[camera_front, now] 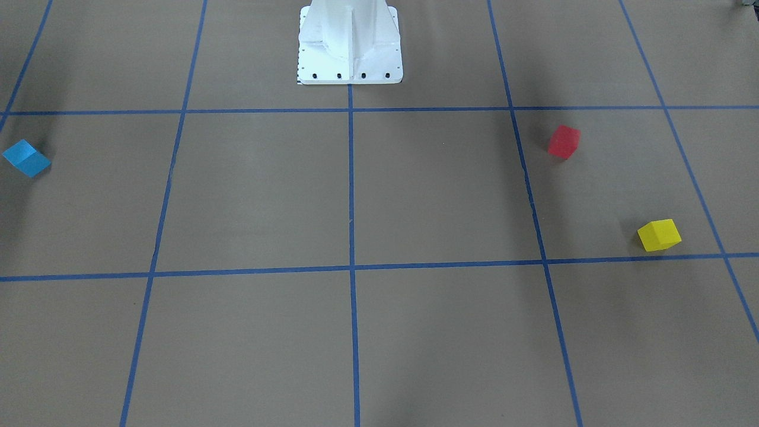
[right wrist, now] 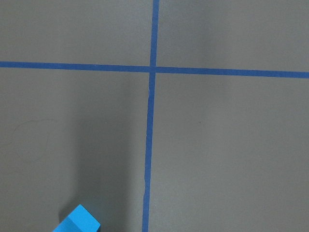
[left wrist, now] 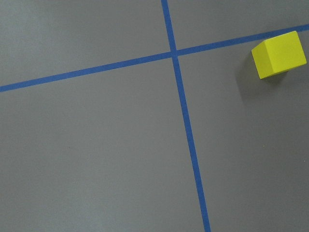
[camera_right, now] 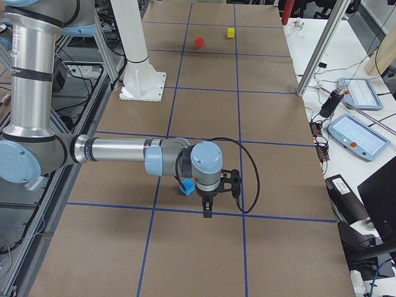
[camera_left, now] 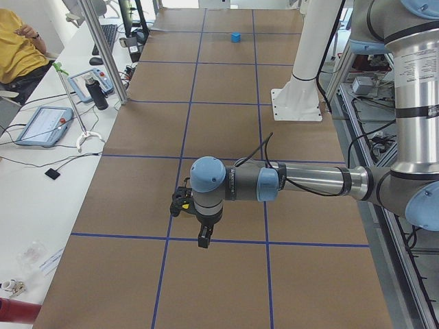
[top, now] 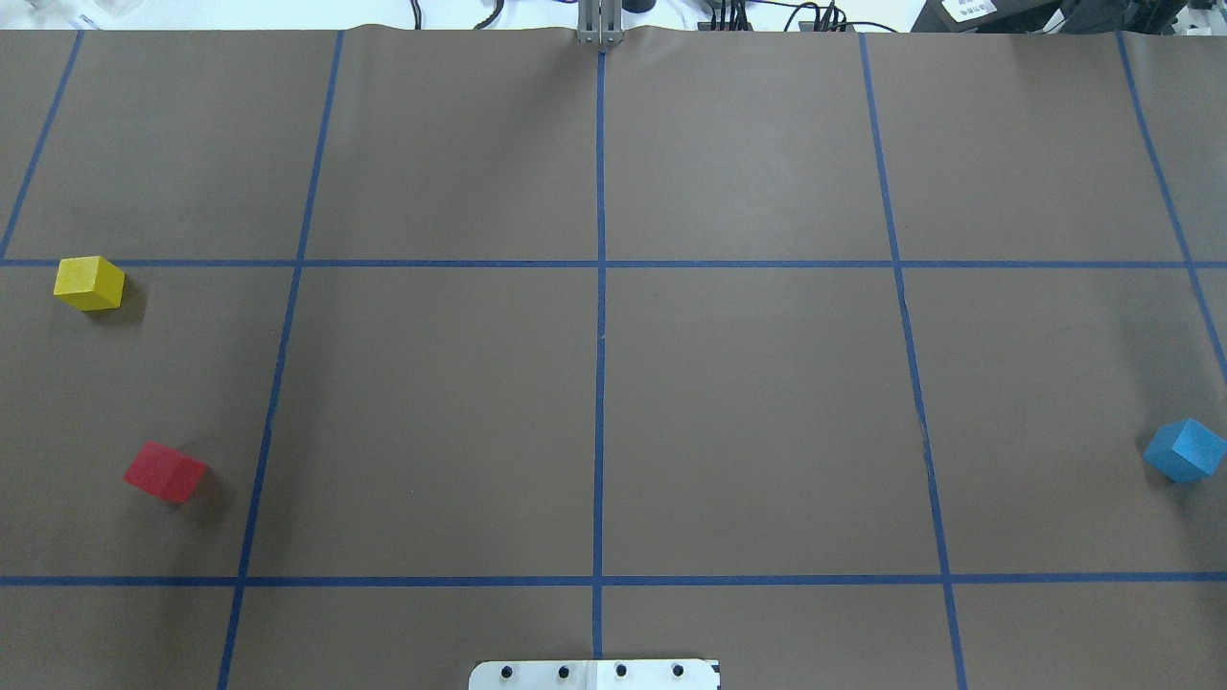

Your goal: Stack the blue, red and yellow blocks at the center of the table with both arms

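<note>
Zero stacked. blue block (top: 1185,450) far right of bench (top: 671,402), red block (top: 165,471) and yellow block (top: 89,283) far left, none at centre. Left jaws: open, width can't tell. Right jaws: can't tell. All three picks remain.

silver-and-blue left arm (camera_left: 315,181) forearm level | black two-finger left gripper (camera_left: 204,238) points 6 o'clock | right arm (camera_right: 117,150), right gripper (camera_right: 207,209) alike | left jaws open, right jaw state indiscernible
</note>
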You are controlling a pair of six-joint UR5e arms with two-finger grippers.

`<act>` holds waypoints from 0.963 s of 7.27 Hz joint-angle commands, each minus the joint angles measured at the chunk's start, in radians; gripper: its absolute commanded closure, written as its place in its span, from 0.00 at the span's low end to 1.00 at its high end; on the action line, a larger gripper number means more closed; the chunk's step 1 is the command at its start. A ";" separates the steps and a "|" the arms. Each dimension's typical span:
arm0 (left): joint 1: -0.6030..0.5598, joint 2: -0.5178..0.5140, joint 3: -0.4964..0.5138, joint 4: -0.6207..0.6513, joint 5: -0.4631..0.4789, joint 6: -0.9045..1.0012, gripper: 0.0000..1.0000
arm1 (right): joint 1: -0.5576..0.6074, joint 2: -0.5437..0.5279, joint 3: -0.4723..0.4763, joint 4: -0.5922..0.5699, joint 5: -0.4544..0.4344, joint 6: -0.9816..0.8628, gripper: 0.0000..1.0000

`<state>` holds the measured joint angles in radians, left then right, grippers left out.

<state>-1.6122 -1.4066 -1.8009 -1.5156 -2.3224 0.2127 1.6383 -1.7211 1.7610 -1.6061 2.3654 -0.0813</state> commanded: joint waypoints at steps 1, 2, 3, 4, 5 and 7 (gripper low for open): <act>0.000 -0.002 -0.012 0.000 0.000 0.001 0.00 | 0.000 0.003 0.000 0.000 0.000 0.000 0.00; 0.000 0.000 -0.040 0.006 0.000 -0.001 0.00 | 0.000 0.006 0.000 0.000 0.000 0.000 0.00; 0.000 0.000 -0.043 0.003 0.000 -0.001 0.00 | 0.000 0.009 0.003 0.000 0.000 0.000 0.00; 0.002 -0.002 -0.044 0.002 0.002 0.001 0.00 | 0.000 0.009 0.020 0.002 -0.008 -0.002 0.00; 0.002 -0.006 -0.049 0.000 0.003 -0.001 0.00 | 0.000 0.009 0.050 0.005 -0.009 -0.002 0.00; 0.000 -0.015 -0.077 -0.002 0.000 -0.012 0.00 | 0.000 0.024 0.080 0.090 -0.005 -0.003 0.00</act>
<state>-1.6116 -1.4164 -1.8657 -1.5157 -2.3222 0.2067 1.6383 -1.7070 1.8173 -1.5782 2.3624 -0.0818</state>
